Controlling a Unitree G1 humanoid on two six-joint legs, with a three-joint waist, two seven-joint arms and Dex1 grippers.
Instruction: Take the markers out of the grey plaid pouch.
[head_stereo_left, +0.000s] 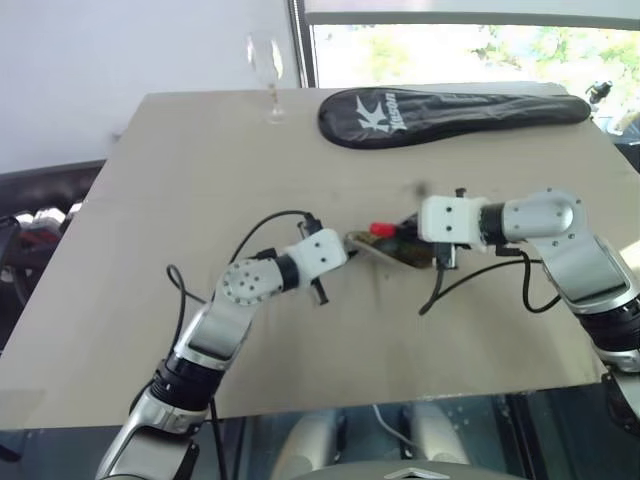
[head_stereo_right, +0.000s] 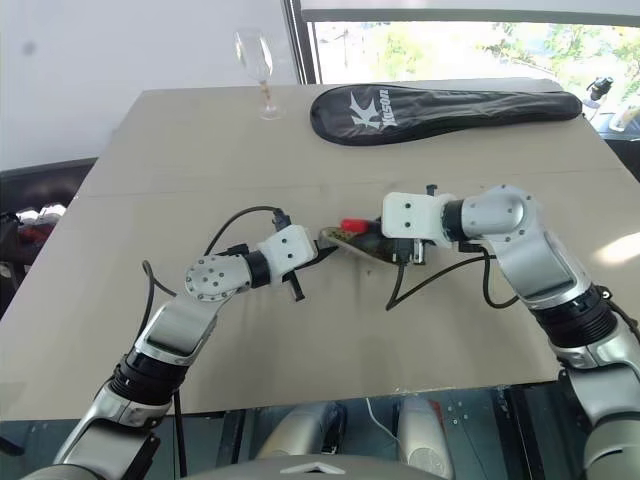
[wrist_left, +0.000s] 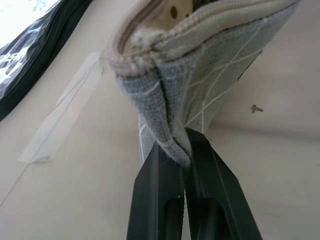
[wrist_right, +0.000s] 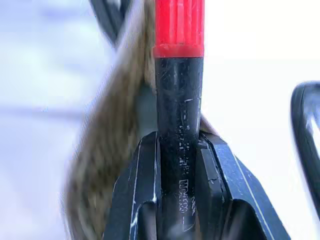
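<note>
The grey plaid pouch (head_stereo_left: 388, 255) hangs tilted just above the table's middle, between my two hands. My left gripper (wrist_left: 182, 145) is shut on the pouch's (wrist_left: 220, 55) corner seam, below its tan zip edge. From the other side my right gripper (wrist_right: 180, 137) is shut on a marker (wrist_right: 179, 100) with a black barrel and a red end. In the head views that red end (head_stereo_left: 382, 230) sticks out over the pouch, in front of the right gripper (head_stereo_left: 408, 238). The pouch's inside is hidden.
A long black racket cover (head_stereo_left: 450, 112) with white lettering lies along the table's far edge. A wine glass (head_stereo_left: 268, 70) stands left of it. The beige table (head_stereo_left: 200, 180) ends close in front of me, and black cables loop beside both wrists.
</note>
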